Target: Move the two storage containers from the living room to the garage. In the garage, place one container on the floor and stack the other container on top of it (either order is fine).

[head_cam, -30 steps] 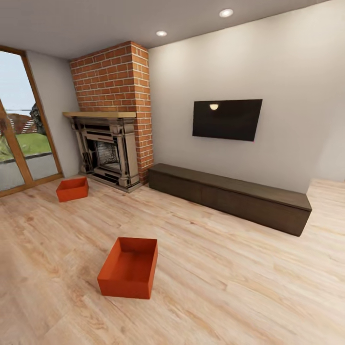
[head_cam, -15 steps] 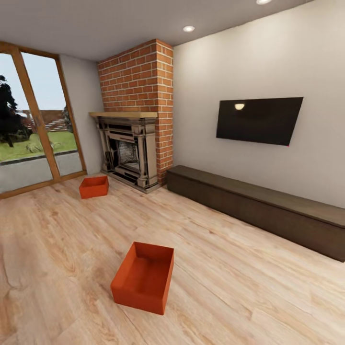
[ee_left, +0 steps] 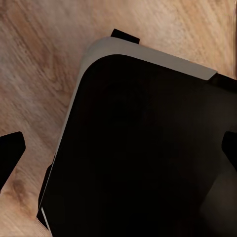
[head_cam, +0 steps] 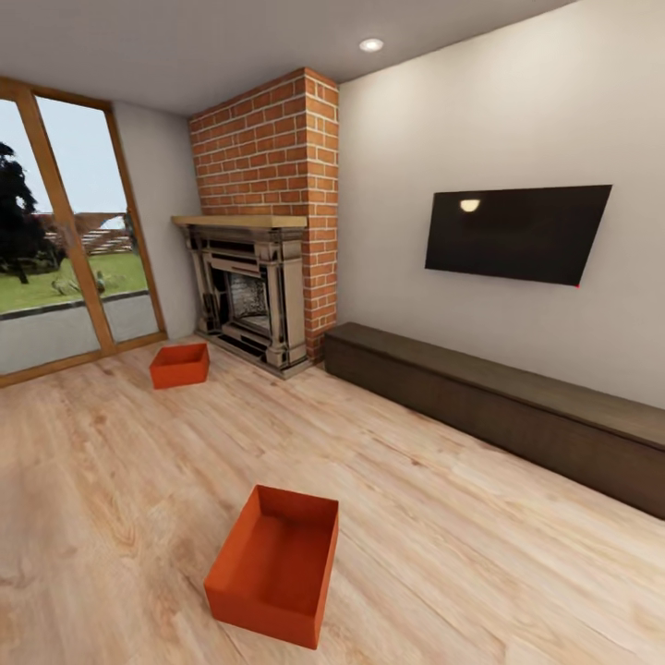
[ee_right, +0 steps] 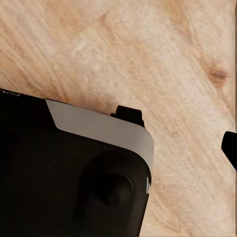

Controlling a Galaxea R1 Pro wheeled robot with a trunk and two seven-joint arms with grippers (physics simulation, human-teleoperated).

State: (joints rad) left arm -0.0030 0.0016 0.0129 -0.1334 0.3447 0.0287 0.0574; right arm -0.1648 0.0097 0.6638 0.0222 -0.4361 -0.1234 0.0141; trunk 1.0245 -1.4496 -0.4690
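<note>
1. Compared with half a second ago, the whole head view has shifted a little: the near bin sits lower and slightly more to the left, and the television sits a touch further right. That reads as the camera moving with the robot; the things themselves have not moved.
2. At the far left, a tall wood-framed glass door [head_cam: 65, 240] looks out on grass and trees.
3. Next comes the far bin [head_cam: 179, 365], orange-red and open-topped, upright on the wood floor [head_cam: 443, 536] just in front of the fireplace [head_cam: 245, 296] and its brick chimney [head_cam: 268, 139].
4. The near bin [head_cam: 274, 563] stands alone on the planks, well apart from the far one, turned at an angle, mouth up and with nothing visible inside.
5. To the right, a long dark low bench [head_cam: 499, 397] runs along the wall under the black television [head_cam: 515, 233].
6. Both wrist views look down on the robot's dark base [ee_left: 143, 148] over the planks. Dark finger tips peek in at the frame edges, but I cannot tell whether either set of jaws is released or clenched.
7. Judging by looks, each bin is thin, stiff plastic: light, and a little slick on its faces. A thin wall near the top rim, pinched inside and out, looks the safest hold, or one arm on each short end.
8. Both bins are still in the living room, so the carrying has not begun.
</note>
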